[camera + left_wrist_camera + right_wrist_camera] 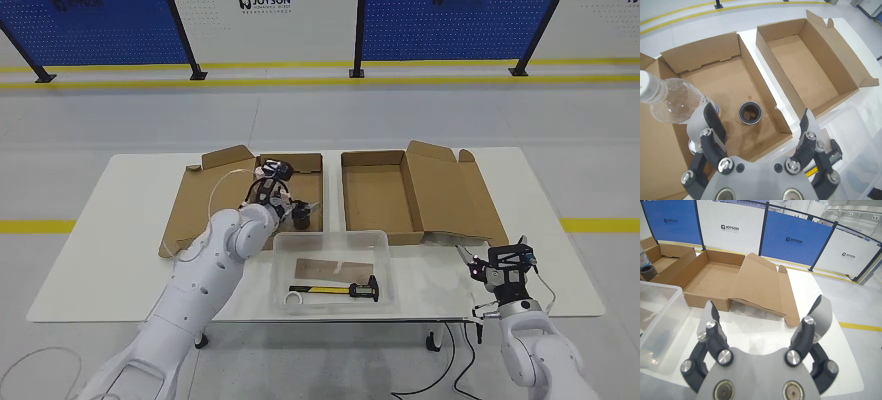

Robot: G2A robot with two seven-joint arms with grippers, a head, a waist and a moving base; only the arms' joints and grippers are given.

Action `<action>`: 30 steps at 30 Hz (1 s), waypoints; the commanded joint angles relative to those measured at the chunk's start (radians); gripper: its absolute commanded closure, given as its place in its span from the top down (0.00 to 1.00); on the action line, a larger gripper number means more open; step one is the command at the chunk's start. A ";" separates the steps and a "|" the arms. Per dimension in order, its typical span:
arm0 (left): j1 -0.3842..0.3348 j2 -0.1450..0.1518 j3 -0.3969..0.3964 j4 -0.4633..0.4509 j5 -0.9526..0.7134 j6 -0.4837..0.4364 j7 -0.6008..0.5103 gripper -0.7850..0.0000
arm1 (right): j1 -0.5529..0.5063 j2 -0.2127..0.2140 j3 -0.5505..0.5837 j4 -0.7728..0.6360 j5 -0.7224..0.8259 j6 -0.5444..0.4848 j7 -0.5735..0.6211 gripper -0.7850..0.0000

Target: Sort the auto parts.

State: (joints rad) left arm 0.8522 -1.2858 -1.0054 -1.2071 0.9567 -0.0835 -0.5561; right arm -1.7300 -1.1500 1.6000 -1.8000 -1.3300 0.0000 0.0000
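Now between picks.
Left hand (758, 109) spread wide above metal sleeve (750, 113) in cardboard box (205, 205), left of centre; caliper (335, 291) in clear bin (382, 240), lower centre.

The scene is lit brightly and evenly, apparently from overhead. Soft shadows are cast on the cardboard box (725, 79) floor around the black ring (750, 113). The white desk (761, 328) is nearly washed out. Straight lines are bowed towards the wrist views' edges.
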 commanded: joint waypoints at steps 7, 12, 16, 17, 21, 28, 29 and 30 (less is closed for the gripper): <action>0.135 0.033 -0.052 -0.209 0.185 -0.023 0.088 1.00 | 0.000 0.000 0.000 0.000 0.000 0.000 0.000 1.00; 0.231 0.053 -0.114 -0.312 0.276 0.002 0.164 1.00 | 0.000 0.000 0.000 0.000 0.000 0.000 0.000 1.00; 0.309 0.065 -0.165 -0.377 0.315 0.017 0.205 1.00 | 0.000 0.000 0.000 0.000 0.000 0.000 0.000 1.00; 0.329 0.068 -0.177 -0.392 0.326 0.023 0.213 1.00 | 0.000 0.000 0.000 0.000 0.000 0.000 0.000 1.00; 0.408 0.076 -0.229 -0.452 0.336 0.054 0.252 1.00 | 0.000 0.000 0.000 0.000 0.000 0.000 0.000 1.00; 0.557 0.086 -0.303 -0.559 0.398 0.157 0.302 1.00 | 0.000 0.000 0.000 0.000 0.000 0.000 0.000 1.00; 0.578 0.086 -0.313 -0.572 0.394 0.174 0.309 1.00 | 0.000 0.000 0.000 0.000 0.000 0.000 0.000 1.00; 0.599 0.087 -0.323 -0.583 0.401 0.193 0.312 1.00 | 0.000 0.000 0.000 0.000 0.000 0.000 0.000 1.00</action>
State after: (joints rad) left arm 1.4272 -1.1994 -1.3182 -1.7785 1.3550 0.0883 -0.2480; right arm -1.7300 -1.1500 1.6000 -1.8000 -1.3300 0.0000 0.0000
